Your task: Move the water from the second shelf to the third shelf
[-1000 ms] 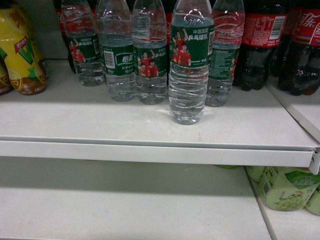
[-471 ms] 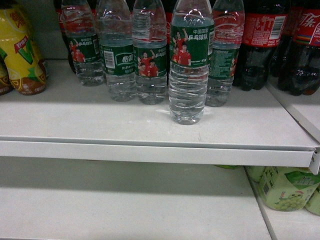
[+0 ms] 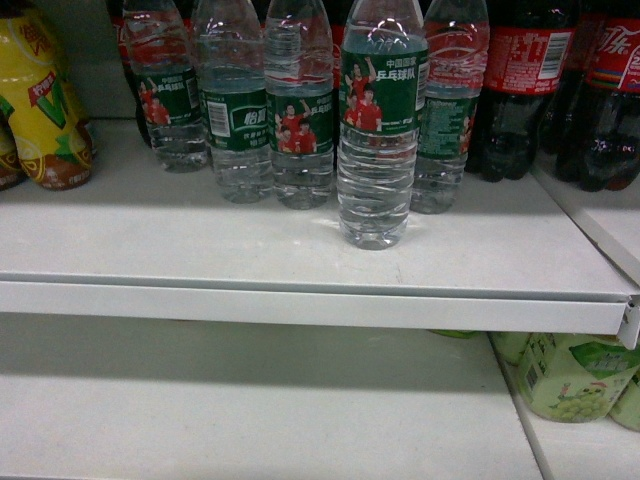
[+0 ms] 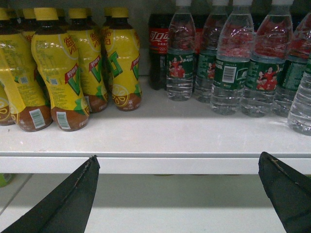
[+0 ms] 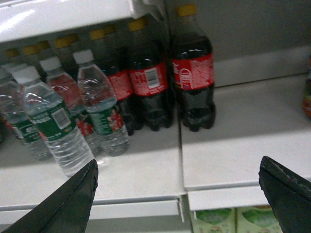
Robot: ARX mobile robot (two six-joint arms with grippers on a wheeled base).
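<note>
Nothing of the job is done yet, as I judge it. The water I take as my target, a clear ribbed plastic bottle with a white cap and a green wrap label showing red-shirted players, stands upright on the white metal shelf, forward of the row of like water bottles and closer to the shelf's front lip than any of them. It touches nothing of mine.

My left gripper has its two dark fingers spread wide, and nothing sits between them; through the gap I see only the shelf's front lip and the bare board below. It sits left of the front bottle, which shows only at the right edge of that wrist view. My right gripper is likewise spread wide and holds nothing; from there the front bottle lies to the left and further in.

To the left of the front bottle stand yellow-labelled tea bottles with yellow caps; to its right stand dark cola bottles with red labels.

All is left to do: reach the bottle, close on its body, lift it clear of the lip and set it down on the lower white shelf, which I take to be the third.
</note>
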